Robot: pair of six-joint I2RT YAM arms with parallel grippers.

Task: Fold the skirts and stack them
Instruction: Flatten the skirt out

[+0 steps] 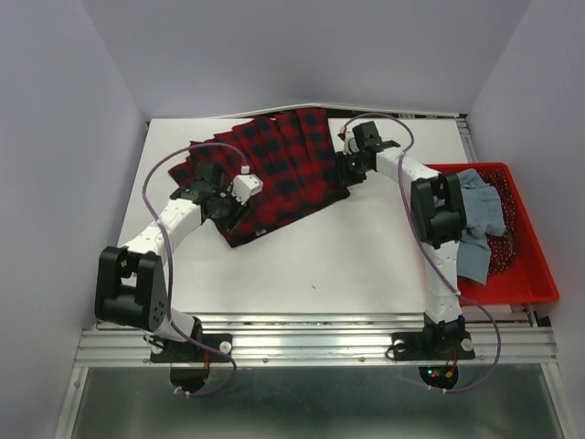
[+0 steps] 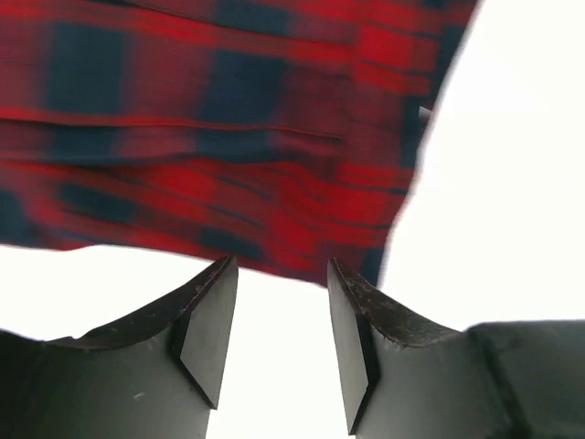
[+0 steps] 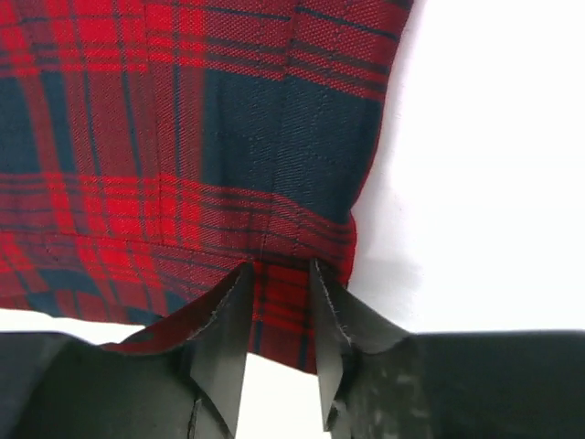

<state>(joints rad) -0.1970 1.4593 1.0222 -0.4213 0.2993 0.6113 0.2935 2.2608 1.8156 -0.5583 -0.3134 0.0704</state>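
Note:
The red-and-navy plaid skirt (image 1: 283, 169) lies spread flat at the back middle of the white table (image 1: 347, 256). My left gripper (image 1: 210, 194) is at its left side. In the left wrist view it (image 2: 279, 274) is open and empty over bare table, with the plaid skirt's (image 2: 228, 137) edge just past the fingertips. My right gripper (image 1: 346, 172) is at the skirt's right edge. In the right wrist view it (image 3: 279, 274) has its jaws apart, straddling the hem of the plaid skirt (image 3: 183, 165). The light blue-grey skirt (image 1: 480, 219) lies crumpled in the red basket (image 1: 530, 265).
The red basket stands at the table's right edge, beside the right arm's elbow (image 1: 439, 206). Grey walls close in the back and both sides. A metal rail (image 1: 311, 343) runs along the near edge.

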